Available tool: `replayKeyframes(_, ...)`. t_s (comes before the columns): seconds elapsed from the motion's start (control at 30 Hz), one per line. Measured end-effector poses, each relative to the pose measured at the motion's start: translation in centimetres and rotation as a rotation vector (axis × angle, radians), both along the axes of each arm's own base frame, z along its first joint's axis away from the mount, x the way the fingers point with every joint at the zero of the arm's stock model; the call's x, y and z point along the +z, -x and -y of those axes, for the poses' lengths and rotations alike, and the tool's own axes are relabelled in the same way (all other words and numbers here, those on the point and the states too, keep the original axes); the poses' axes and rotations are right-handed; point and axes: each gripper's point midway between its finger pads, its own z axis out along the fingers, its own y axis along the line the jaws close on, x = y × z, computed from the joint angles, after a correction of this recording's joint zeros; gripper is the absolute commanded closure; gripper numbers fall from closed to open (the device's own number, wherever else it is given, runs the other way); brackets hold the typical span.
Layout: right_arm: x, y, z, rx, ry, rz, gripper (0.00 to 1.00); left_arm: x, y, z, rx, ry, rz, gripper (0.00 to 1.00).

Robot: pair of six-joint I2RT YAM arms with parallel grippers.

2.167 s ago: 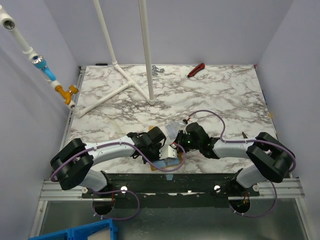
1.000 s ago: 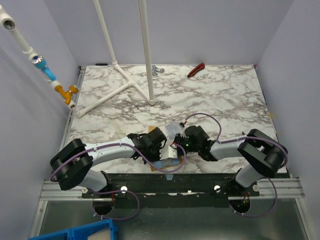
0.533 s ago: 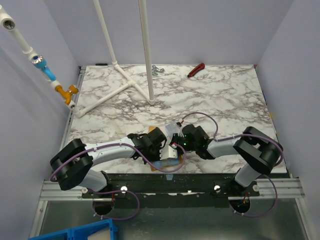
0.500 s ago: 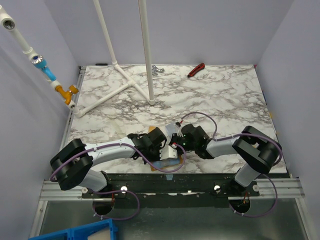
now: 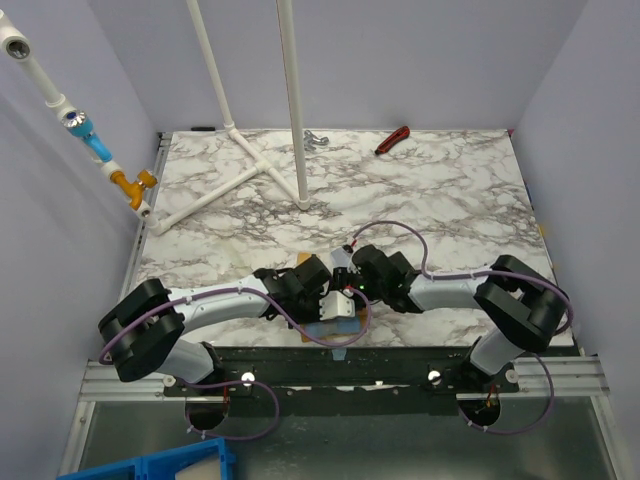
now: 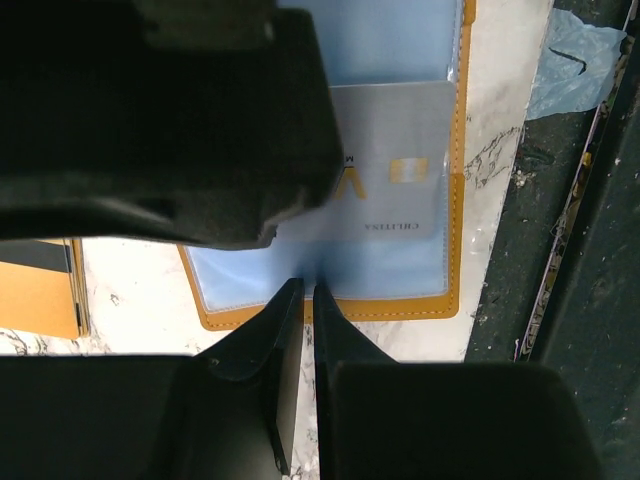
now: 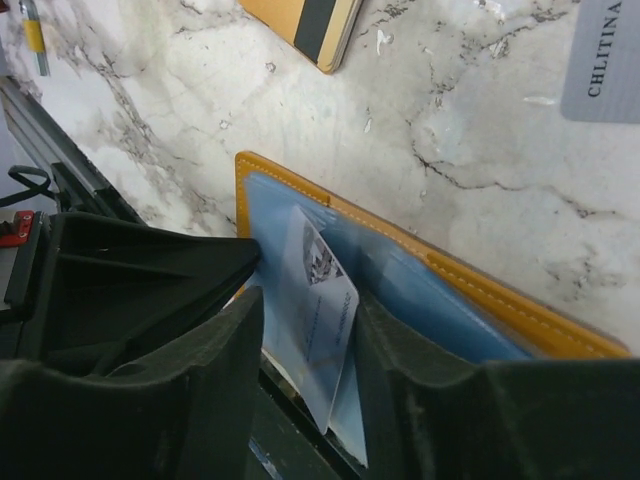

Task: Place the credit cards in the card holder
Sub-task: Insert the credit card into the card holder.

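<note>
- We see the card holder [image 6: 420, 300], tan-edged with pale blue pockets, lying open on the marble bench [image 5: 420, 190] at its near edge.
- Our left gripper [image 6: 305, 300] is pressed nearly together on the holder's blue sleeve.
- Our right gripper [image 7: 305, 300] stands spread around a pale card [image 7: 320, 300] sitting partly in a pocket.
- A gold-tan card [image 7: 305, 25] lies on the bench, apart.

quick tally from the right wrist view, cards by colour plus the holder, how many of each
tan-edged, blue-lined card holder: 1
gold-tan card with dark stripe: 1
pale grey cards: 2 (one flat on the marble table, the other tucked in the holder)
total: 4
</note>
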Motion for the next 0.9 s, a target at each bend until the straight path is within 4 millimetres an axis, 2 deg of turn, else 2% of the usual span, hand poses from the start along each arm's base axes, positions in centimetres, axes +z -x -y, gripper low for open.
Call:
replayKeyframes(0.07,0.3,0.2,0.1,0.007,0.016,-0.001,0.42,0.0,0.0,0.1,-0.001,0.003,0.003,0.91)
replayKeyframes(0.1,0.4,0.3,0.2,0.009,0.024,-0.003,0.41,0.0,0.0,0.1,-0.001,0.004,0.003,0.91)
replayKeyframes(0.4,1.0,0.5,1.8,-0.002,0.118,-0.009,0.4,0.0,0.0,0.1,-0.002,0.018,0.012,0.91)
replayKeyframes(0.6,0.8,1.1,2.6,-0.003,0.144,-0.02,0.49,0.0,0.0,0.1,-0.003,0.024,0.016,0.91)
replayKeyframes(0.8,0.1,1.8,1.7,0.024,0.138,-0.024,0.67,0.0,0.0,0.1,-0.002,0.024,0.017,0.9)
replayKeyframes(0.9,0.0,1.9,1.5,0.032,0.141,-0.023,0.69,0.0,0.0,0.1,-0.003,0.024,0.017,0.9)
